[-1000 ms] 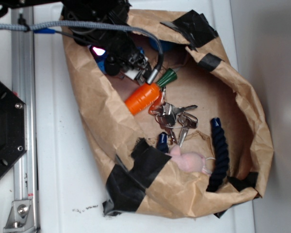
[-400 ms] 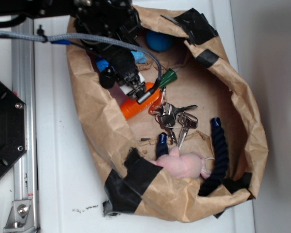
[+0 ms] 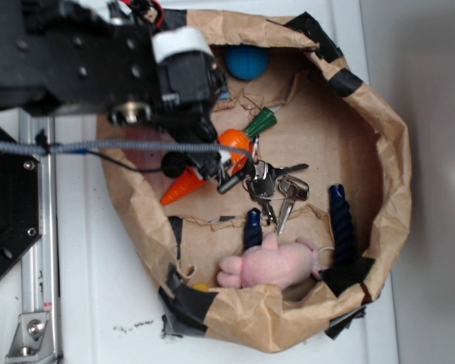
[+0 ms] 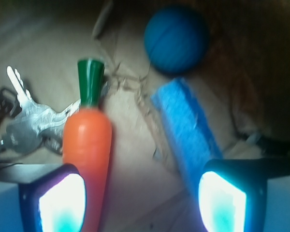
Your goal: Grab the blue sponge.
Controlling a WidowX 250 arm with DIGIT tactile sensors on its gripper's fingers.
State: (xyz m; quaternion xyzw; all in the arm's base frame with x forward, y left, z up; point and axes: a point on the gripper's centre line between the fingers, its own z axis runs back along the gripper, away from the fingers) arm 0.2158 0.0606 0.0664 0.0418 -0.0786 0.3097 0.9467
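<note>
The blue sponge (image 4: pixel 186 125), a flat bright-blue foam slab, lies diagonally on the brown paper in the wrist view, below the teal ball (image 4: pixel 176 38). Its lower end runs behind my right fingertip (image 4: pixel 222 200). My gripper (image 4: pixel 141 203) is open, with only bare paper between the fingers. The orange carrot (image 4: pixel 87 140) lies alongside the left fingertip (image 4: pixel 60 200). In the exterior view the arm (image 3: pixel 136 68) covers the sponge; the carrot (image 3: pixel 183 186) pokes out from under it.
Everything sits inside a crumpled paper bag (image 3: pixel 379 152) with black-taped rims. It also holds a bunch of keys (image 3: pixel 273 186), a pink plush (image 3: pixel 273 265), two navy ridged handles (image 3: pixel 341 220) and the teal ball (image 3: pixel 248 62). A metal rail (image 3: pixel 38 250) runs down the left.
The arm has risen toward the camera and spread over the bag's upper left. The bag's rim has shifted, uncovering more of the pink plush. The carrot now points down-left.
</note>
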